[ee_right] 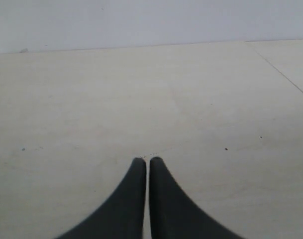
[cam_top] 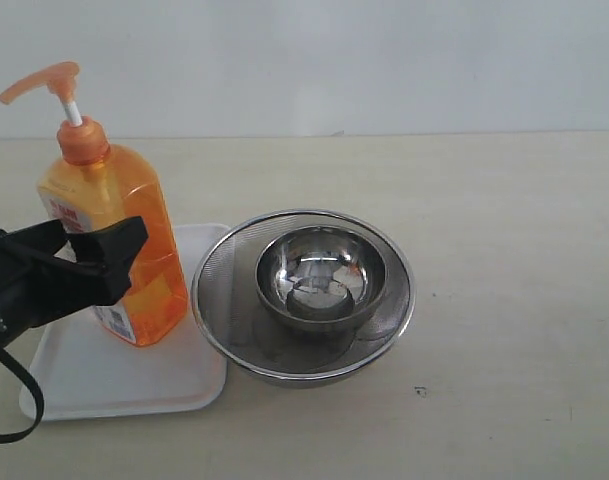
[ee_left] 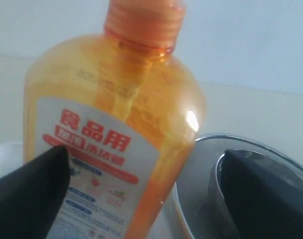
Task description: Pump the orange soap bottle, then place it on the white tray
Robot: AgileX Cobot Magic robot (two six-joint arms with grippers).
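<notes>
The orange soap bottle (cam_top: 119, 215) stands on the white tray (cam_top: 104, 385), leaning a little, its pump head (cam_top: 44, 82) raised on the white stem. My left gripper (cam_top: 96, 238) is open with the bottle's body between its black fingers. In the left wrist view the bottle (ee_left: 116, 114) fills the frame. One finger (ee_left: 27, 194) lies against the label's edge, and the other finger (ee_left: 260, 189) stands apart from the bottle with a clear gap. My right gripper (ee_right: 147, 159) is shut over bare table, with nothing in it. It does not show in the exterior view.
A round steel mesh strainer (cam_top: 219, 300) sits right beside the tray, touching its right edge, with a smaller steel bowl (cam_top: 319, 275) inside it. The strainer's rim (ee_left: 206, 149) lies close to the bottle's side. Beige table (cam_top: 514, 250) stretches to the right.
</notes>
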